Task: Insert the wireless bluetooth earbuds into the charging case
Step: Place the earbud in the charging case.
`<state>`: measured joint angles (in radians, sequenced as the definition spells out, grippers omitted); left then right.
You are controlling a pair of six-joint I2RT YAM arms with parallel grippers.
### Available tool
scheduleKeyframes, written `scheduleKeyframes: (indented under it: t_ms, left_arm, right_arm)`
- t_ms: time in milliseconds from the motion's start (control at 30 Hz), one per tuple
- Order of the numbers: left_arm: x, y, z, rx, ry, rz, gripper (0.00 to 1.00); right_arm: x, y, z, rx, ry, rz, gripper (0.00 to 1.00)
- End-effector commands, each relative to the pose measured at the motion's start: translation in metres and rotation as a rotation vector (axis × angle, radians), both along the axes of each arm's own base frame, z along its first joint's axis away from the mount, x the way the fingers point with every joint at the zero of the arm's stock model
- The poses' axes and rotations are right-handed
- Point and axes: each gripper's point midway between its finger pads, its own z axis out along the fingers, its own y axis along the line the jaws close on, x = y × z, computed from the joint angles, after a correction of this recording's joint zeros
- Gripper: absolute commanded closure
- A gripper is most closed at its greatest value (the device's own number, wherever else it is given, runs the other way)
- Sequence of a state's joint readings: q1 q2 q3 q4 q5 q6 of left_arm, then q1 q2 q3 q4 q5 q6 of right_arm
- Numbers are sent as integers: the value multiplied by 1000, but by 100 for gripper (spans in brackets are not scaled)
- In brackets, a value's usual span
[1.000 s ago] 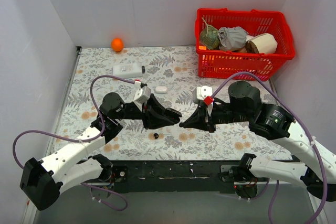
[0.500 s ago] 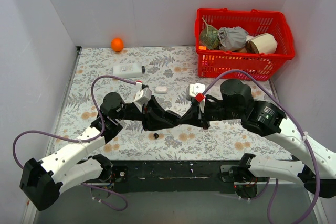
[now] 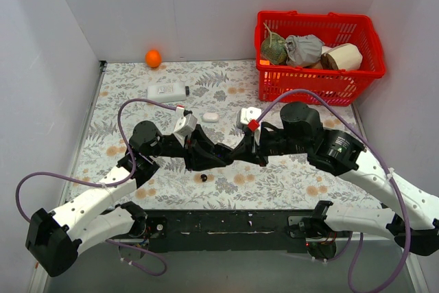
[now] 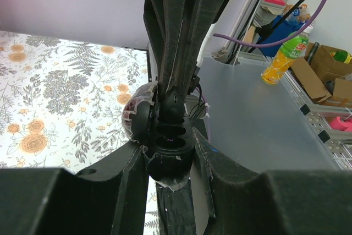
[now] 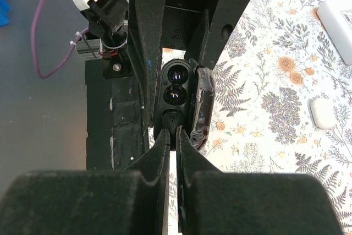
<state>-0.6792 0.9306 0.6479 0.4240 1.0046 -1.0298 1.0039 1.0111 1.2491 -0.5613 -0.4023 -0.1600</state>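
Observation:
My left gripper (image 3: 221, 154) (image 4: 170, 152) is shut on the black charging case (image 4: 168, 141) (image 5: 177, 89), held above the table. The case's lid (image 4: 137, 119) stands open, and two glossy wells face my right gripper. My right gripper (image 3: 235, 156) (image 5: 175, 136) is shut on one tiny black earbud (image 5: 173, 118) (image 4: 172, 100). It holds that earbud at the case's rim, just short of the wells. Another earbud (image 3: 204, 178) lies on the floral table below the two grippers.
A red basket (image 3: 274, 87) with several items stands at the back right. An orange ball (image 3: 153, 57), a white bottle (image 3: 168, 91) and a small white pebble-like object (image 3: 210, 117) (image 5: 322, 113) lie behind the grippers. White walls close in the table (image 3: 226, 90) on three sides.
My right arm has moved left, bringing its shut fingertips from a short gap away up against the case. The left gripper and the case have stayed nearly still.

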Motion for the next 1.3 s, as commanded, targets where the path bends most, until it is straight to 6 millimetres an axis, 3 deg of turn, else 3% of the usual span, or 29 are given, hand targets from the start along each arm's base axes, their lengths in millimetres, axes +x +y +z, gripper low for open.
scheduleKeyframes:
  t_ms: [0,400,533,933,1067,1167,1200,1267]
  left_arm:
    - [-4,4,15,-42,-45,5,100]
    - [-2,5,19,-62,-61,24,100]
    - [0,4,19,-67,-59,35,100]
    - [0,5,18,-75,-57,45,100]
    - [6,6,13,-61,-67,88,100]
    - [24,10,7,-32,-63,217,100]
    - [38,13,4,-26,-74,307,100]
    - [46,23,3,-13,-80,397,100]
  right_arm:
    - [2,8,6,28,-10,6,99]
    - [7,5,-6,-8,8,-36,98]
    - [9,3,-8,-14,12,-53,82]
    - [16,3,-2,-8,12,-101,57]
    - [15,0,21,50,-7,-115,55]
    - [20,-17,48,143,-49,-209,54]
    - [27,-32,55,179,-75,-288,54]
    - [33,-43,55,219,-72,-370,54]
